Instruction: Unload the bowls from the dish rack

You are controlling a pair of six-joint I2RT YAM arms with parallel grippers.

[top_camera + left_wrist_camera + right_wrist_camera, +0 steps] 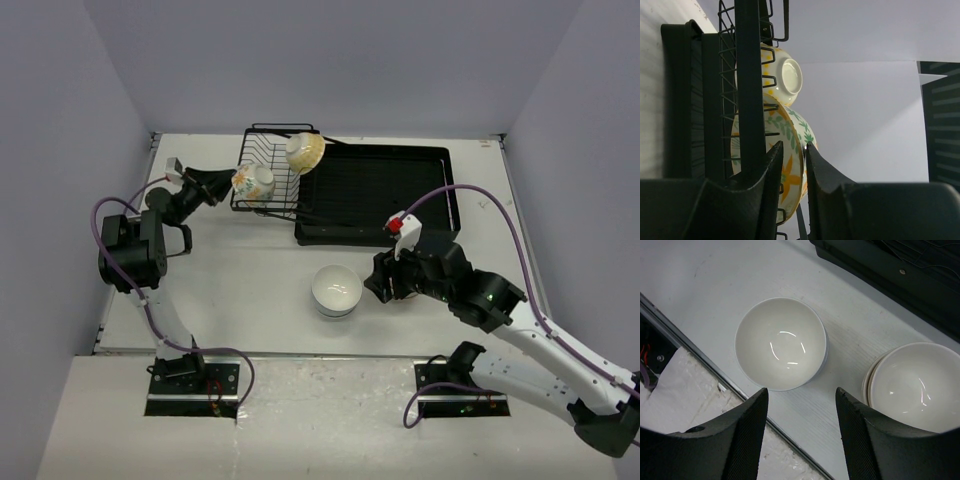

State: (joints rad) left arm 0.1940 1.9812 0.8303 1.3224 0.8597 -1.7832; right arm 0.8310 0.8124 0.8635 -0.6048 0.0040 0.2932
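The left gripper (pixel 794 152) jaws straddle the flowered bowl (pixel 790 132) at its rim.

Probably a lab: plain grey walls (pixel 330 60) box a white table (pixel 250 290) with left arm (pixel 140 255) and right arm (pixel 500 310) bolted on.

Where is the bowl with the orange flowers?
The flowered bowl sits at the left end of the wire rack in the top view, beside the yellow bowl, its rim between the fingers of the left gripper.
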